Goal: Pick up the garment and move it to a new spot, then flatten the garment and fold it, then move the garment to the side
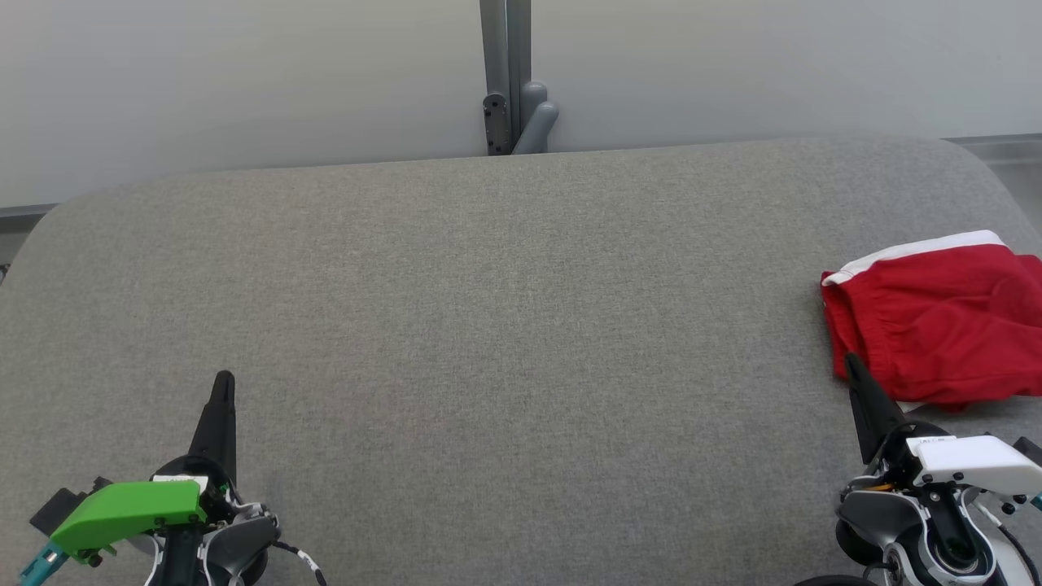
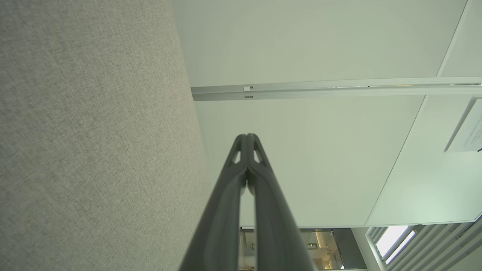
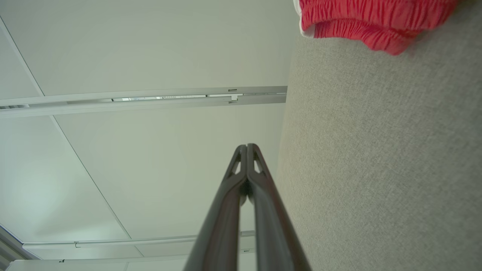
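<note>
A red garment (image 1: 936, 325) with a white band along its far edge lies folded on the grey fabric-covered bench (image 1: 505, 325), far over on the robot's right, where the head view's edge cuts it off. The rest of the bench surface is bare grey cloth.

The right fingers (image 1: 867, 407) are pressed together with nothing between them. They point away from the robot at the near left corner of the garment. In the head view their tip overlaps the red cloth's edge, and whether it touches cannot be told. The right wrist view shows the closed fingers (image 3: 226, 214) aimed at the pale wall, with the garment (image 3: 369, 19) off to one side.

The left fingers (image 1: 220, 415) are also shut and empty. They hang over the bench's near left part, well apart from the garment. A grey metal post (image 1: 505, 73) stands against the wall (image 1: 244, 81) behind the bench.
</note>
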Controlling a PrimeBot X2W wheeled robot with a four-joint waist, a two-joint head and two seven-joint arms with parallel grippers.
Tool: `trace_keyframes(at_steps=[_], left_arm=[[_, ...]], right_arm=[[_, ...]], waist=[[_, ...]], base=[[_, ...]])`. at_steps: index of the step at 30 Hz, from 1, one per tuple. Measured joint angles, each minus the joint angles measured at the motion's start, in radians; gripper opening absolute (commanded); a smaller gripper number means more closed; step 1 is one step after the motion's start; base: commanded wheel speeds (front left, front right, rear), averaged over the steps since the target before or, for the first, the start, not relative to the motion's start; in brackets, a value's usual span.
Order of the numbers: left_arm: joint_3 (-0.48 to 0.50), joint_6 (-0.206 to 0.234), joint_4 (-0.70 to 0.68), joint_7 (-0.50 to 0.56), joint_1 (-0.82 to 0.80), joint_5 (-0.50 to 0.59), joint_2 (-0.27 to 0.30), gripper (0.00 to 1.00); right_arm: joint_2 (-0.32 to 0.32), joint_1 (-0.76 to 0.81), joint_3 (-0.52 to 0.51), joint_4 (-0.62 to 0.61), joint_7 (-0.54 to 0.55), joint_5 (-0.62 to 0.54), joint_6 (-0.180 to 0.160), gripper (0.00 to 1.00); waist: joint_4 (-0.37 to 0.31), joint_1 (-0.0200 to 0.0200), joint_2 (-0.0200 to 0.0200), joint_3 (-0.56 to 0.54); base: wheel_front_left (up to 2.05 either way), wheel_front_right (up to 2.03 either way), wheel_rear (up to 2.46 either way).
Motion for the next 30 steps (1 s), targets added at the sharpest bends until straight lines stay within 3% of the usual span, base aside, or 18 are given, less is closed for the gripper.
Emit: trace_keyframes(at_steps=[30], left_arm=[[0.000, 0.000, 0.000, 0.000, 0.000, 0.000, 0.000, 0.00]], right_arm=[[0.000, 0.000, 0.000, 0.000, 0.000, 0.000, 0.000, 0.00]], waist=[[0.000, 0.0000, 0.0000, 0.000]], base=[[0.00, 0.00, 0.00]])
